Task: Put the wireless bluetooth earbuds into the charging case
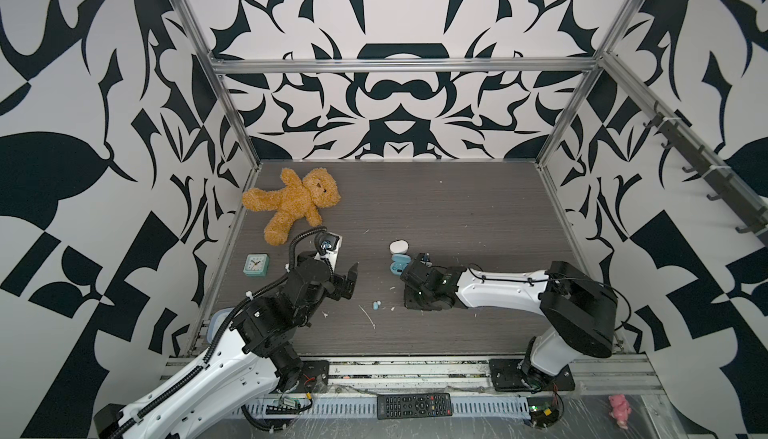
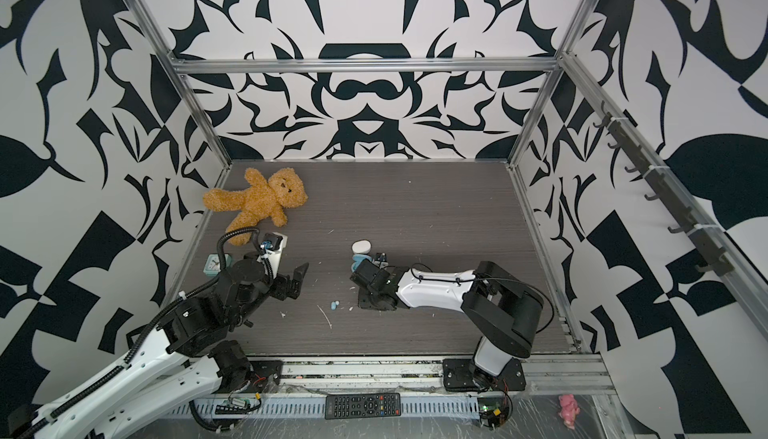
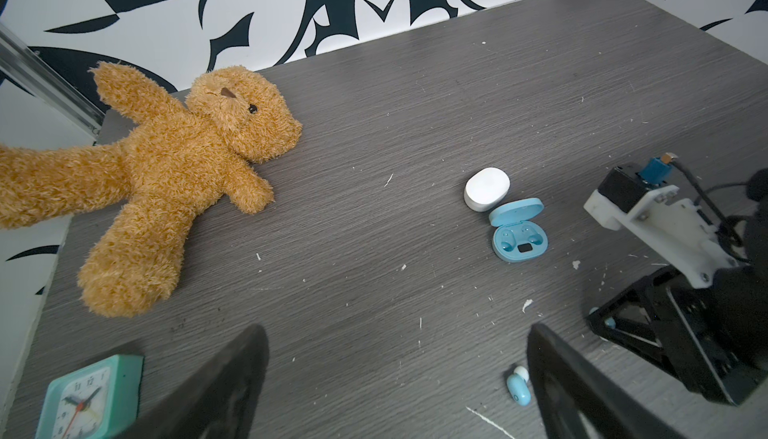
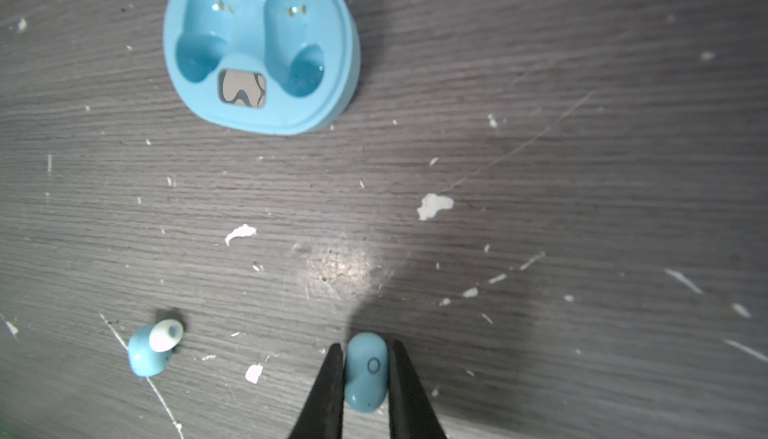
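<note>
My right gripper (image 4: 365, 345) is shut on a light blue earbud (image 4: 366, 370), low over the dark table. A second light blue earbud (image 4: 151, 349) with a white tip lies loose beside it, also seen as the earbud (image 1: 377, 305) in both top views. The open light blue charging case (image 4: 266, 123) lies just beyond, both of its sockets empty. A closed white case (image 1: 399, 246) sits behind the blue case (image 1: 399, 264). My left gripper (image 3: 397, 333) hangs open over bare table, well away from the loose earbud (image 3: 518, 387). White earbuds are out of view.
A brown teddy bear (image 1: 291, 204) lies at the back left and a small teal clock (image 1: 257, 265) stands near the left wall. A black remote (image 1: 414, 405) and a pink toy (image 1: 620, 410) lie off the front edge. White flecks dot the table.
</note>
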